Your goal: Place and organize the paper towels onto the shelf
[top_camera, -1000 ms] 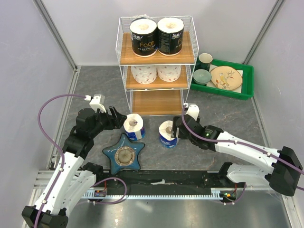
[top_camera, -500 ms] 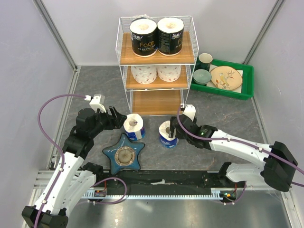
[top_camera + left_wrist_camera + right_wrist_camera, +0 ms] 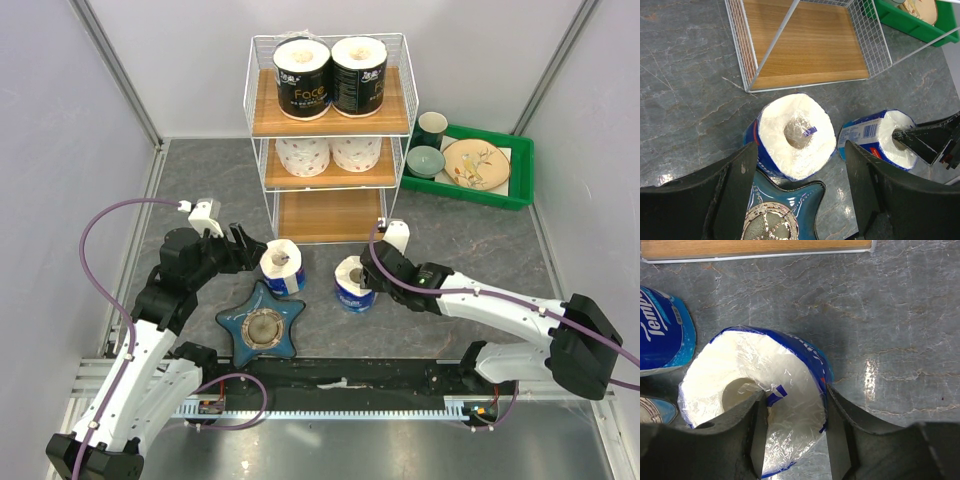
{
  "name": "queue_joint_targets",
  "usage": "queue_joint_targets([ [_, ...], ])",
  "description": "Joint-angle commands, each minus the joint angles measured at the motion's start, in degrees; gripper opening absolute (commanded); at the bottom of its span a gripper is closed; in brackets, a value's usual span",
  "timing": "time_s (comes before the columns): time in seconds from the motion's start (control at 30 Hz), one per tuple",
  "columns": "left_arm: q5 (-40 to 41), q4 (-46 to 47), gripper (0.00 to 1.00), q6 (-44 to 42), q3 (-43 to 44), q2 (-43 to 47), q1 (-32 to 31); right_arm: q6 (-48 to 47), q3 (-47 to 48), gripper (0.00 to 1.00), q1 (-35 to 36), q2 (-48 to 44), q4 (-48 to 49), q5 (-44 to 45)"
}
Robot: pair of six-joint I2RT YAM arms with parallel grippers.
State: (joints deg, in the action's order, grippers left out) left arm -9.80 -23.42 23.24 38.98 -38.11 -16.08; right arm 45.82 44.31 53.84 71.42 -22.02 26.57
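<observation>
Two blue-white paper towels stand on the table in front of the shelf (image 3: 330, 215). My right gripper (image 3: 368, 272) (image 3: 794, 392) is shut on the right roll (image 3: 353, 283) (image 3: 720, 375), with one finger inside its core and the other against the outer wrap. My left gripper (image 3: 248, 248) (image 3: 801, 150) is open just left of the left roll (image 3: 282, 266) (image 3: 796, 135) and holds nothing. Two black-wrapped rolls (image 3: 302, 78) sit on the shelf's top tier and two white ones (image 3: 303, 155) on the middle tier. The bottom tier (image 3: 805, 45) is bare wood.
A blue star-shaped dish (image 3: 264, 325) (image 3: 775, 210) lies by the left roll, one of its points touching it. A green tray (image 3: 520, 165) with cups and a plate stands right of the shelf. The right roll (image 3: 880, 137) leans a hand's width from the left one.
The right gripper has slid forward over the right roll and closed its jaws on the roll's wall. The left arm and the left roll have not moved.
</observation>
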Motion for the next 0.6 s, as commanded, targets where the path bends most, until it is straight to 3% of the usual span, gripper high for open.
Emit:
queue_joint_targets([
  [0.0,-1.7,2.6,0.77,1.4,-0.3,0.4,0.4,0.3,0.2,0.46,0.1,-2.6,-1.3,2.9],
  [0.23,-2.0,2.8,0.77,1.5,-0.4,0.3,0.6,-1.9,5.3,0.44,0.1,-4.3,-1.0,10.0],
  [0.57,-2.3,2.9,0.77,1.5,-0.5,0.5,0.8,-5.7,12.5,0.42,-0.1,2.8,5.6,19.0],
])
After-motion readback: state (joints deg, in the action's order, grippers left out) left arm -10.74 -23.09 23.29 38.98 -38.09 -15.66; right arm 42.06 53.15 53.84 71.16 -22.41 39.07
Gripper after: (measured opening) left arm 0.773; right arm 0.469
